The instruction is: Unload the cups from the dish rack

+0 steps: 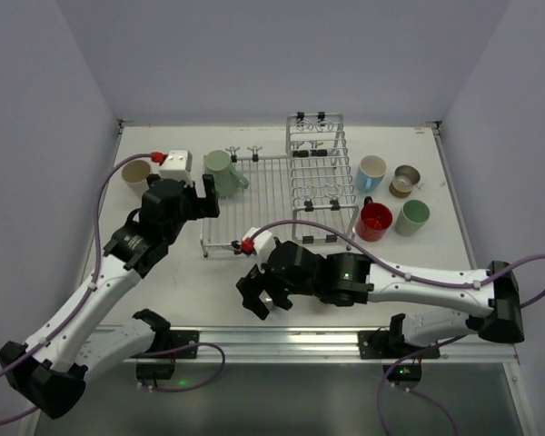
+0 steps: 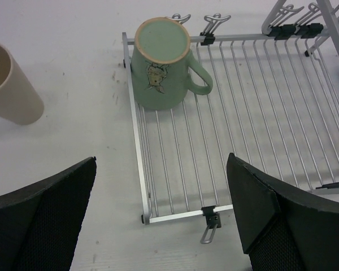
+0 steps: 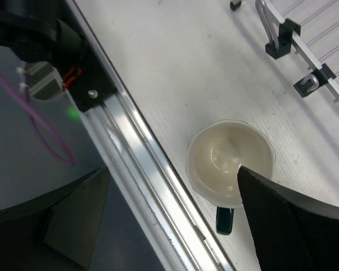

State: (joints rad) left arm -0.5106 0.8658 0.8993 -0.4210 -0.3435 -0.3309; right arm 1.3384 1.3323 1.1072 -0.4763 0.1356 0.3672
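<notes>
Left hand [image 2: 163, 164] spread, facing upturned sage green ceramic mug [image 2: 161, 70] straight ahead on far left corner of silver wire dish rack [image 2: 243, 141], handle rightward; right hand [image 3: 172, 169] farther off, spread above dark-handled cup [image 3: 226, 152] on bench [image 3: 158, 68]

Top cam sits high behind both arm bases, looking down over the whole surface [image 1: 191, 283]. Left wrist cam is close over the dish rack [image 2: 243, 141]'s left end and shares the green mug [image 2: 161, 73] with the top view. Right wrist cam looks straight down at the near edge, with a rack corner upper right of the frame.
</notes>
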